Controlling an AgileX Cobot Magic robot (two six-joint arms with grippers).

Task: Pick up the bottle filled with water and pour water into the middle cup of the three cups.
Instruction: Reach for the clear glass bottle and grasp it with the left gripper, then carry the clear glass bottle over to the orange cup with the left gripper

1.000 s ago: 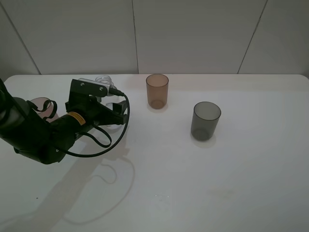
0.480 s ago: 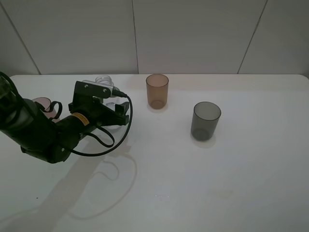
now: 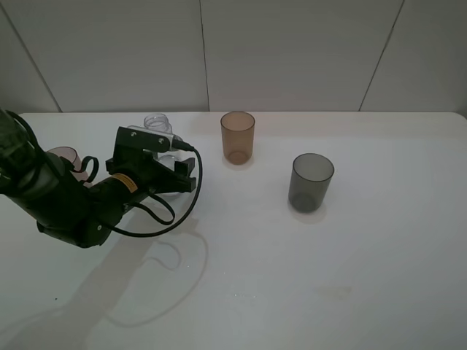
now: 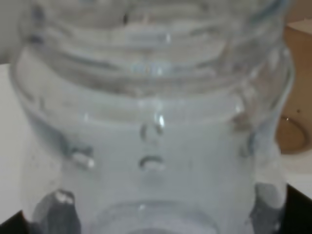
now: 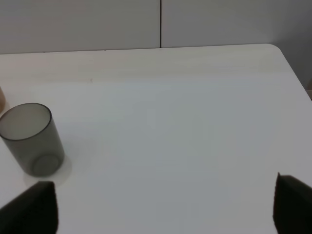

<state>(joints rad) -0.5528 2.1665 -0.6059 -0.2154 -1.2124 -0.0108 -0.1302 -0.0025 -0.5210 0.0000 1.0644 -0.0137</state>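
The clear bottle [image 3: 157,123] stands at the back left of the table, its open neck showing above my left gripper [image 3: 169,170]. In the left wrist view the bottle [image 4: 151,136] fills the frame, and the dark fingertips [image 4: 12,225] lie against both its sides, shut on it. The amber-brown middle cup [image 3: 238,136] stands to the right of the bottle, apart from it. The smoky-grey cup [image 3: 311,181] is further right and nearer, and the pinkish cup [image 3: 64,155] sits at the far left behind my left arm. My right gripper [image 5: 165,195] is open over bare table.
The white table [image 3: 306,277] stretches wide in front and to the right. A black cable [image 3: 164,215] loops off my left wrist just above the surface. The grey cup [image 5: 31,139] shows at the edge of the right wrist view. A pale wall stands behind the table.
My left gripper has slid forward around the bottle and its fingers have drawn in onto its sides. The bottle and cups stay where they stood.
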